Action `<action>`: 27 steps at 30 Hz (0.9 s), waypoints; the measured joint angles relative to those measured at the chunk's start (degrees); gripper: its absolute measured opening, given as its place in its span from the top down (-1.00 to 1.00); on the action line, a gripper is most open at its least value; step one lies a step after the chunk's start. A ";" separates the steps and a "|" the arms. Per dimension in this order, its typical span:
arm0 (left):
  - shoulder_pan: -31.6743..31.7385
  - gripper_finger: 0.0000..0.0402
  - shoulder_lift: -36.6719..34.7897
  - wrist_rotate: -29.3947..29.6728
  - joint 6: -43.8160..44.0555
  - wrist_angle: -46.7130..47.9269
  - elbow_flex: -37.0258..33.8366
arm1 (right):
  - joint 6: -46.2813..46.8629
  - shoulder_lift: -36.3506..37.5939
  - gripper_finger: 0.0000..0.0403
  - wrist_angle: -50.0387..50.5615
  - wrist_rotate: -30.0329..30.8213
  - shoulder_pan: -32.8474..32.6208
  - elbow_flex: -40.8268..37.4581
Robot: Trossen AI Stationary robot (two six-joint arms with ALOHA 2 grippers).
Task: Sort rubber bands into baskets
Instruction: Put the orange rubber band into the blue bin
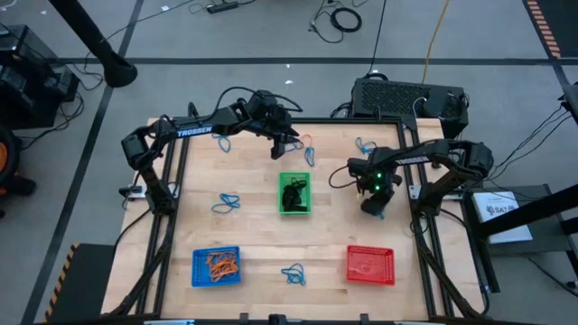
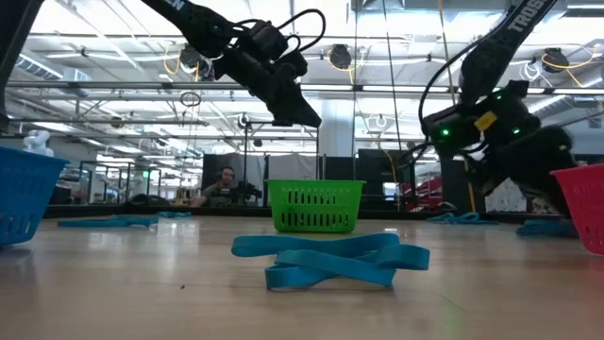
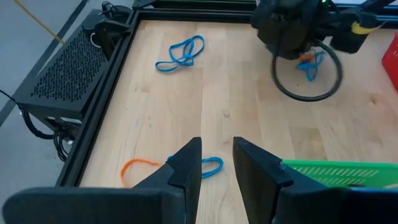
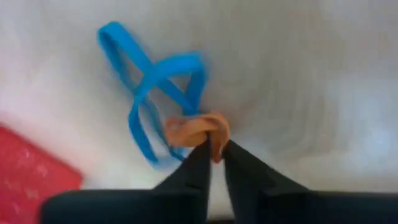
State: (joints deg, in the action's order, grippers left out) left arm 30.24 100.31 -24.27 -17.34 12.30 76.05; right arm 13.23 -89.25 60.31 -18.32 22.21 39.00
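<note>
From above, the right gripper point(image 1: 376, 204) is working near the desk's right edge, with the red basket point(image 1: 370, 264) lying toward the front edge. Its wrist view shows it pinching an orange rubber band point(image 4: 198, 129) tangled with a blue band point(image 4: 149, 81). The left gripper point(image 3: 216, 163) is hovering slightly parted by the green basket point(image 1: 294, 193).

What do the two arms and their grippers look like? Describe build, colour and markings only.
Both arms are dark, jointed links trailing looped black cables. The left arm carries white TROSSEN lettering. The right arm shows a green light near its wrist. The left gripper and right gripper each have two flat, tapering black fingers.
</note>
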 joint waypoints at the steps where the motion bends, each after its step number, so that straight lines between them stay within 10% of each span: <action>1: 0.00 0.51 0.00 0.00 0.16 -0.02 0.00 | -0.64 0.00 0.92 1.07 0.16 -0.17 0.30; 17: -2.17 0.50 -0.06 -2.10 2.01 3.87 -0.02 | -5.91 0.00 0.99 1.20 20.45 -3.45 17.60; 27: -8.04 0.50 -0.09 -9.76 1.90 2.44 -3.52 | -9.48 2.58 1.00 -37.51 17.69 -9.00 12.80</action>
State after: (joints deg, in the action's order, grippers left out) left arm 22.20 100.22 -34.03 -15.44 14.75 72.53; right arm 3.75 -86.67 22.80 -0.63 13.21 51.80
